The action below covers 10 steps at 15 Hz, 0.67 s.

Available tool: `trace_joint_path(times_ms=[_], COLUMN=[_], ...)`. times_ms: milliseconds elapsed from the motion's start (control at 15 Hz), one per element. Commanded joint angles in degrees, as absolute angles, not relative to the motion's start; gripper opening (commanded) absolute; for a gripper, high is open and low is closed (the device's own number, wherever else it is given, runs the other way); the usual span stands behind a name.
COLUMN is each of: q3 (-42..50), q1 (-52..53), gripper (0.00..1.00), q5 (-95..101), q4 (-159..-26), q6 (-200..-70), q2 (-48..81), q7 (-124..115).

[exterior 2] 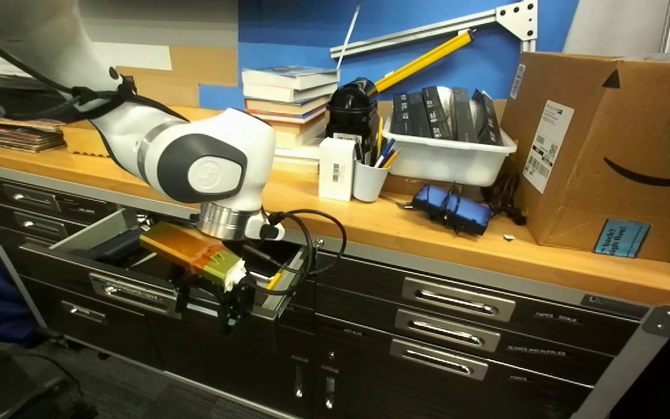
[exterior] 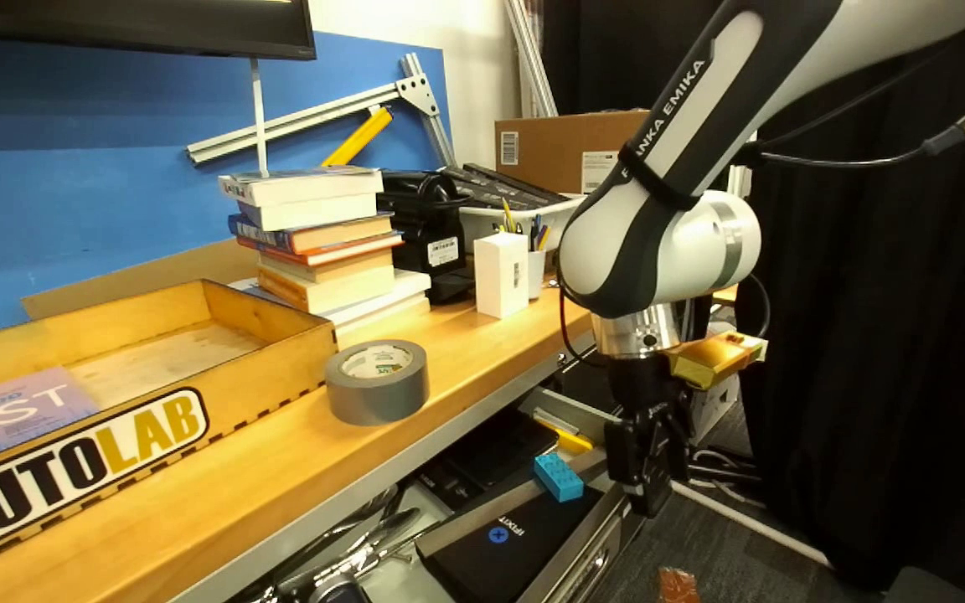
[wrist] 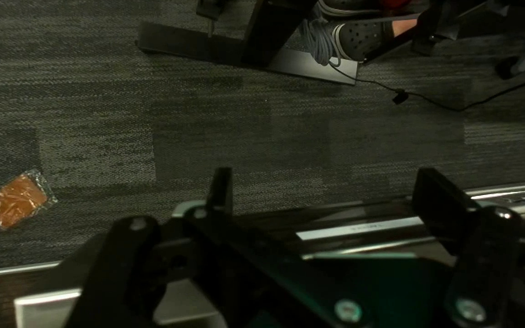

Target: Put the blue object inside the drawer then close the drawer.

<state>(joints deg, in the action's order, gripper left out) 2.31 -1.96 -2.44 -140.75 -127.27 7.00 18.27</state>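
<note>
In an exterior view: cam off the front edge of the bench [exterior: 470, 352], above it, close, looking along its length, tray [exterior: 273, 381] nearest. And in an exterior view: farther off, faces the cabinet [exterior 2: 364, 302] front at a slant, downward. Both share books [exterior 2: 291, 110], arm [exterior 2: 213, 157], open drawer [exterior 2: 79, 272]. Wrist cam right behind end effector [wrist: 326, 187], facing down at carpet [wrist: 244, 132]; shares orange packet [exterior: 678, 584] with an exterior view.

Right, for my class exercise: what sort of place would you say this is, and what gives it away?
Most likely a robotics lab or workshop. There is a large robot arm, a wooden tray lettered AUTOLAB, and a bench drawer labelled GLOVES AND SUPPLIES.
</note>
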Motion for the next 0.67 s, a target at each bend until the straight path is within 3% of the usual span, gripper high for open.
trace_joint_path(times_ms=[0,600], q3=[1.0,-1.8], q1=[-1.5,2.3], gripper=[1.00,1.00], q5=[-1.9,8.6], q4=[-139.3,-131.0], q6=[-129.2,-126.1], q2=[7.2,11.8], q7=[16.9,8.1])
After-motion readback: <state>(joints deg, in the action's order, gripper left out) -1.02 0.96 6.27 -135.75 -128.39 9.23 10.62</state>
